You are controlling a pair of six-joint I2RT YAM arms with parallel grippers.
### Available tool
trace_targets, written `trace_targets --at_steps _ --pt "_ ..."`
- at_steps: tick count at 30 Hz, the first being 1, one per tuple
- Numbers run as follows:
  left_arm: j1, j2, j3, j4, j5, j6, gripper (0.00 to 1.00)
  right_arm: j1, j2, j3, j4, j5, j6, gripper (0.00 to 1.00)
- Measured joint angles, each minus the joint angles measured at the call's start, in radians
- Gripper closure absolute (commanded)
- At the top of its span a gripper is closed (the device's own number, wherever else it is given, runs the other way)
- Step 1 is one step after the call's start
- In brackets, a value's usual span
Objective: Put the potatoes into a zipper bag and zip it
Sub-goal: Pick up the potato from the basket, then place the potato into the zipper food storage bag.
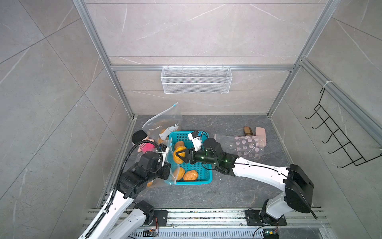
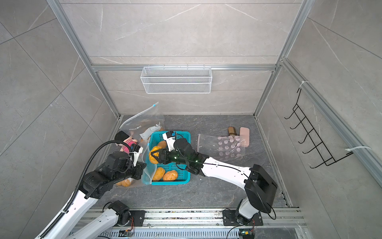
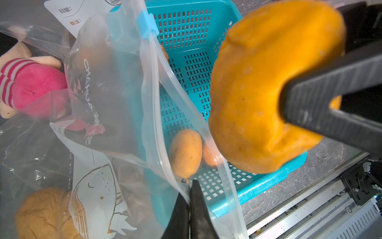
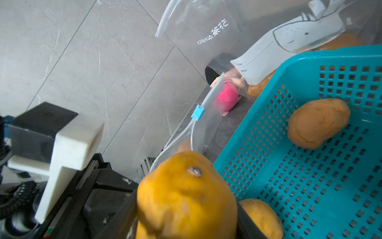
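Potatoes (image 1: 190,175) lay in the teal basket (image 1: 194,183), lower centre of the frame in both top views; others sat inside the zipper bag (image 3: 115,82). Right end effector (image 1: 179,157) gripped one potato (image 3: 258,82), jaws part-open around it, beside the bag mouth. Left end effector (image 3: 189,192), fully closed, pinched the bag rim. Best practice: hold the mouth taut, clear the zipper track, then release low inside.
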Motion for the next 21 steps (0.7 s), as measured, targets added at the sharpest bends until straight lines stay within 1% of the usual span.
trace_targets --at_steps 14,21 --pt "0.000 0.000 0.000 0.000 0.000 0.000 1.00 0.013 0.061 0.002 -0.004 -0.029 -0.015 0.46" --pt "0.000 0.006 0.000 0.000 0.000 0.000 1.00 0.022 0.084 0.026 -0.076 -0.001 -0.060 0.46"
